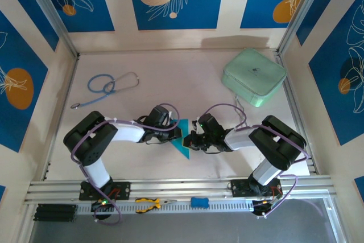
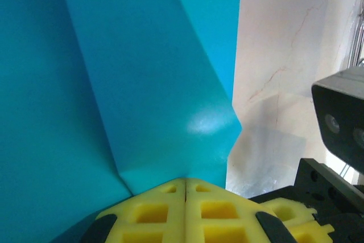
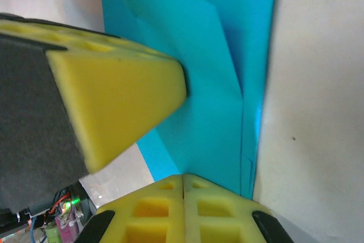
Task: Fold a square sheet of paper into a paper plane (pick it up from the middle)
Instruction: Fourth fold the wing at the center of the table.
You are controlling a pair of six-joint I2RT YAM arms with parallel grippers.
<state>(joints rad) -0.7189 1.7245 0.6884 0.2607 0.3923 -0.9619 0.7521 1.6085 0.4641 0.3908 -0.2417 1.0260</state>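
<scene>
Top external view: a folded square sheet of paper (image 1: 181, 141), bright cyan-blue, lies on the pale table (image 1: 170, 78). It sits well apart from a mint-green case (image 1: 253, 76), nearer the arm bases and to the case's left. Its outline is a slim triangle. The long axis runs from the far side of the table toward the arm bases, with the narrow tip pointing at the near edge and the wider end facing away.

The paper lies between the two claws. The left claw (image 1: 173, 135) meets its left edge and the right claw (image 1: 193, 140) meets its right edge.

Left wrist view: the left claw's yellow pads (image 2: 153, 211) are pressed together, and creased blue paper spreads out just beyond their tips. Right wrist view: the right claw's pads (image 3: 213, 211) are likewise closed tight, the paper stretching away from them, with a pad of the left claw touching the sheet from the side. Whether either claw pinches the paper cannot be told.
</scene>
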